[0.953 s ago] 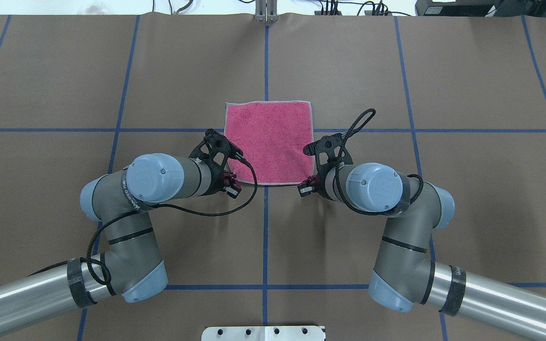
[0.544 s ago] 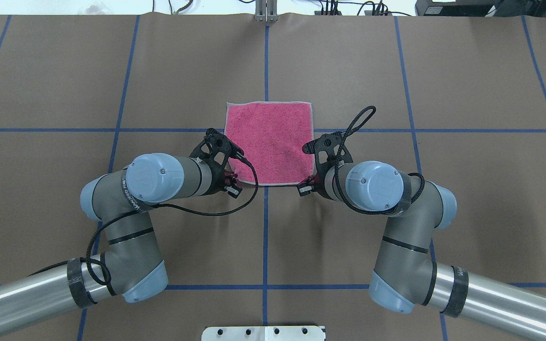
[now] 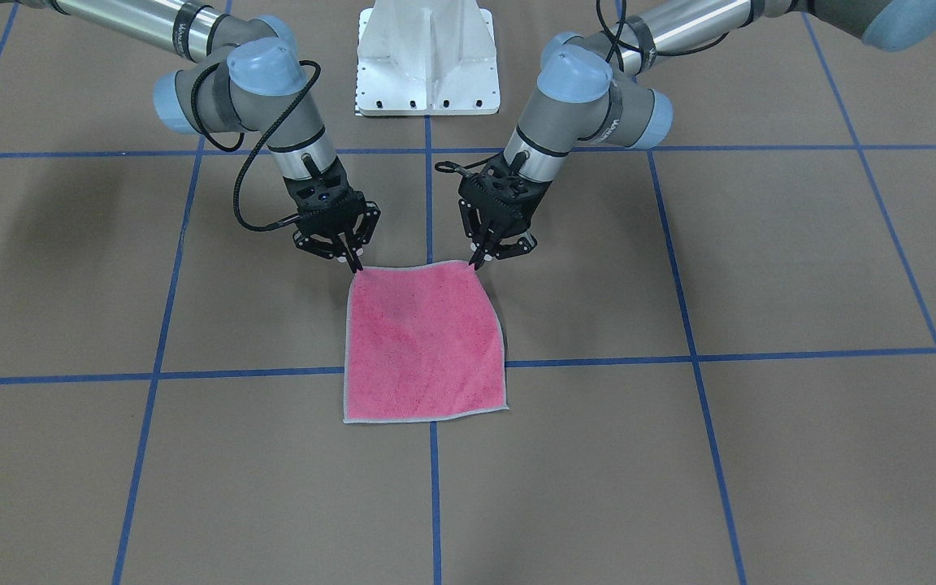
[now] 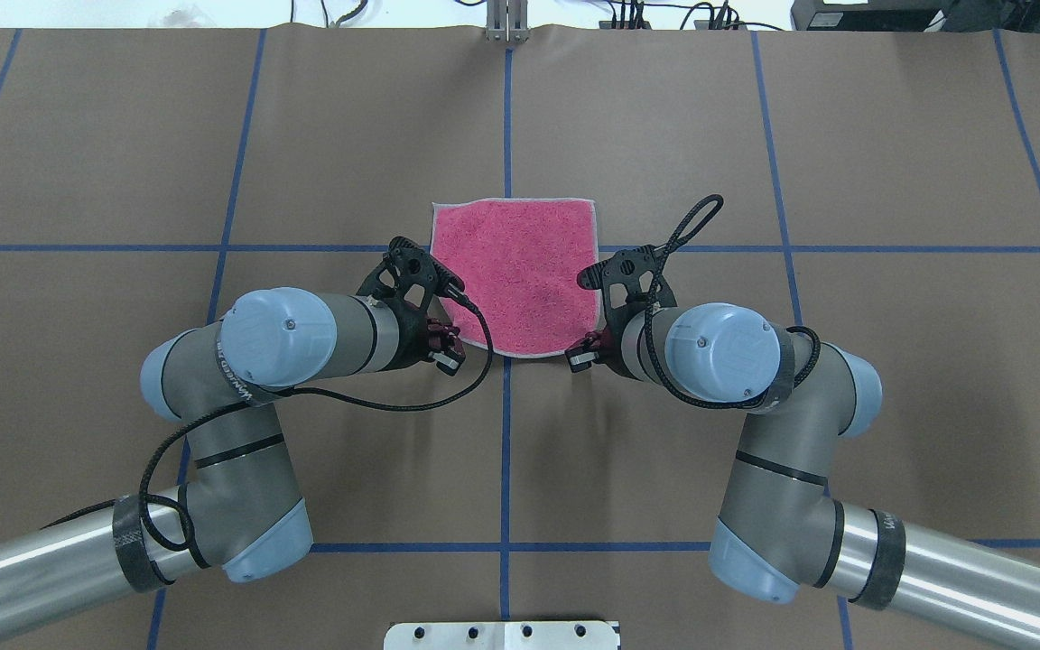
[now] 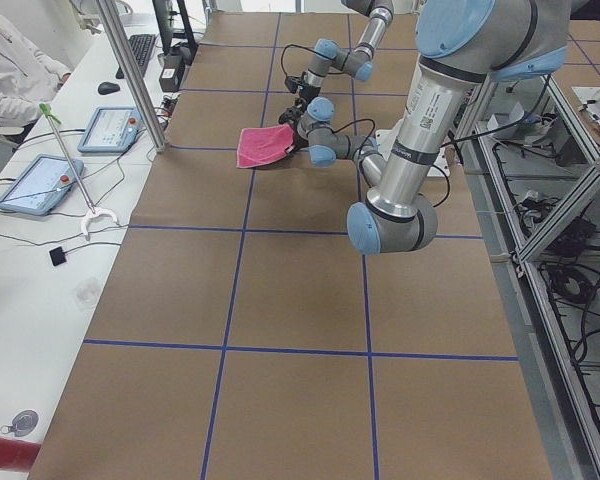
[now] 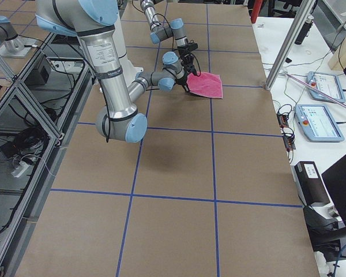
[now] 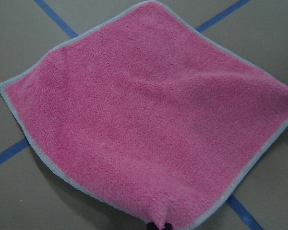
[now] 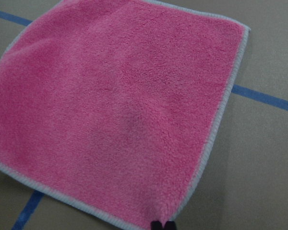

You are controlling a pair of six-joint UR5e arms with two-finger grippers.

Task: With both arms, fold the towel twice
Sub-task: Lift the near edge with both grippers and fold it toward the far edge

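Both fingers of the left gripper [image 3: 478, 258] are clamped on one corner of the towel [image 3: 423, 341]. Beside it, the right gripper [image 3: 352, 262] nips the neighbouring corner the same way. The edge between them is raised a little. Away from the grippers the pink cloth slopes down onto the brown table [image 3: 679, 455], lying across a blue tape line [image 3: 598, 361].

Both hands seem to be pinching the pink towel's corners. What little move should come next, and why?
Probably raise both corners a bit higher together, ready to carry them over toward the far edge. The left hand and right hand each pinch a near corner of the towel. Its near edge looks only slightly raised, and the rest lies flat, unfolded.
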